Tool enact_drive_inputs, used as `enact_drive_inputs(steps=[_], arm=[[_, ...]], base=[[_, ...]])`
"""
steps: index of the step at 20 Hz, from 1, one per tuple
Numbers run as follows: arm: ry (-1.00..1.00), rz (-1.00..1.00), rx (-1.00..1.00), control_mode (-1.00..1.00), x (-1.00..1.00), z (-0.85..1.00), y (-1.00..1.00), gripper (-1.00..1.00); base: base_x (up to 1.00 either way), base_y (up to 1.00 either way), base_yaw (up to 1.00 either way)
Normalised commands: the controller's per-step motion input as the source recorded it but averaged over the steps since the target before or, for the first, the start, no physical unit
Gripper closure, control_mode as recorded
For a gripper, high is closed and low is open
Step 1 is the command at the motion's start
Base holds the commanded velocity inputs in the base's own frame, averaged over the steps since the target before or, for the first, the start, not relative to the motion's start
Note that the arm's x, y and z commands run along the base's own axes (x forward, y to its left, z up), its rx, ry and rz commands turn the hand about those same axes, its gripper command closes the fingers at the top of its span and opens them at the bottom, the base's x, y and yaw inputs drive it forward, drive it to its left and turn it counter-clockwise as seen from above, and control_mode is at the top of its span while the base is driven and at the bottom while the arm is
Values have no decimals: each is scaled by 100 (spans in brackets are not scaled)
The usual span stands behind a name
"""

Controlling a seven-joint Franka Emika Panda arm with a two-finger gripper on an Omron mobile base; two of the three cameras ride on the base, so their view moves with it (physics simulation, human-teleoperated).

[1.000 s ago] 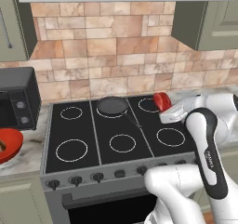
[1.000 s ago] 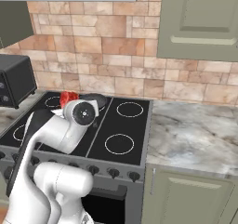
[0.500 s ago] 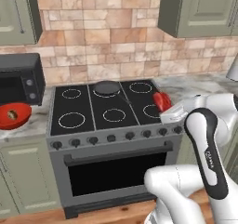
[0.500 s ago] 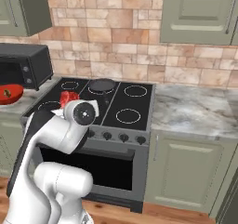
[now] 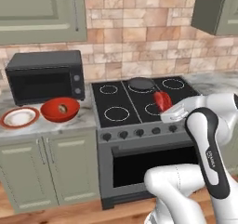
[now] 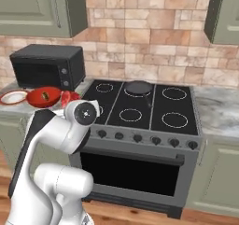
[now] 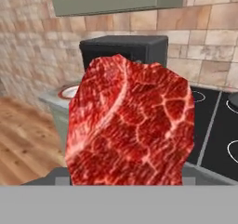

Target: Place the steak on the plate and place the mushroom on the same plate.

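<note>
My gripper is shut on the steak, a red marbled slab held upright. In the hand view the steak covers the centre and hides my fingertips. From the right base view the steak shows beside my arm's wrist. The plate, white with a red-orange rim, lies far left on the counter, well apart from the gripper; it is also seen as plate and plate. The mushroom sits inside a red bowl next to the plate, mushroom.
A black microwave stands at the counter's back, behind bowl and plate. The black stove has a small dark pan on a rear burner. Green cabinets hang above and stand below; wooden floor lies in front.
The whole picture has shifted: the base has backed away and moved left, bringing microwave, bowl and plate into view. The steak stays held in my gripper.
</note>
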Motion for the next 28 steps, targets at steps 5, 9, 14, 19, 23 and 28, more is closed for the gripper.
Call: enact_drive_inputs(steps=[5,9,14,19,23,28], arm=[[0,0,0,100,0,0,0,100],[0,0,0,100,0,0,0,100],[0,0,0,100,0,0,0,100],[0,0,0,100,0,0,0,100],[0,0,0,100,0,0,0,100],[0,0,0,100,0,0,0,100]], base=[[0,100,0],[0,100,0],[2,100,-1],[31,64,-4],[85,2,-5],[94,-1,-1]])
